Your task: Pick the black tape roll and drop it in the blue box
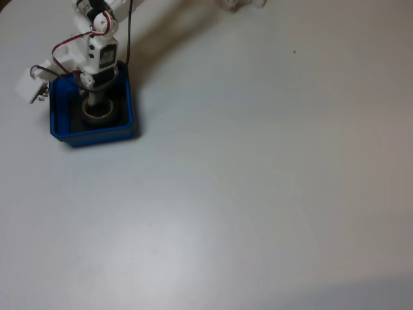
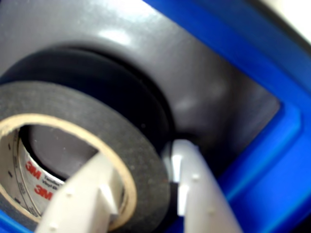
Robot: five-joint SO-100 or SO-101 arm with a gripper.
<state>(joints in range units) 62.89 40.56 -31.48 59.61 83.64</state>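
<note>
The blue box (image 1: pixel 90 137) sits at the upper left of the white table in the fixed view, and the arm reaches down into it from above. Inside lies the black tape roll (image 1: pixel 97 120), flat over the dark bottom. My gripper (image 1: pixel 97 104) stands over the roll. In the wrist view one white finger (image 2: pixel 97 194) is inside the beige core and the other finger (image 2: pixel 194 189) is outside the black tape roll (image 2: pixel 73 102), so my gripper (image 2: pixel 141 155) is shut on the roll's wall. The blue box wall (image 2: pixel 272 145) runs close on the right.
A white block (image 1: pixel 29 84) on the arm juts out left of the box, with red and black cables beside it. A small white thing (image 1: pixel 242 3) shows at the top edge. Bare white table (image 1: pixel 258 194) spreads to the right and front.
</note>
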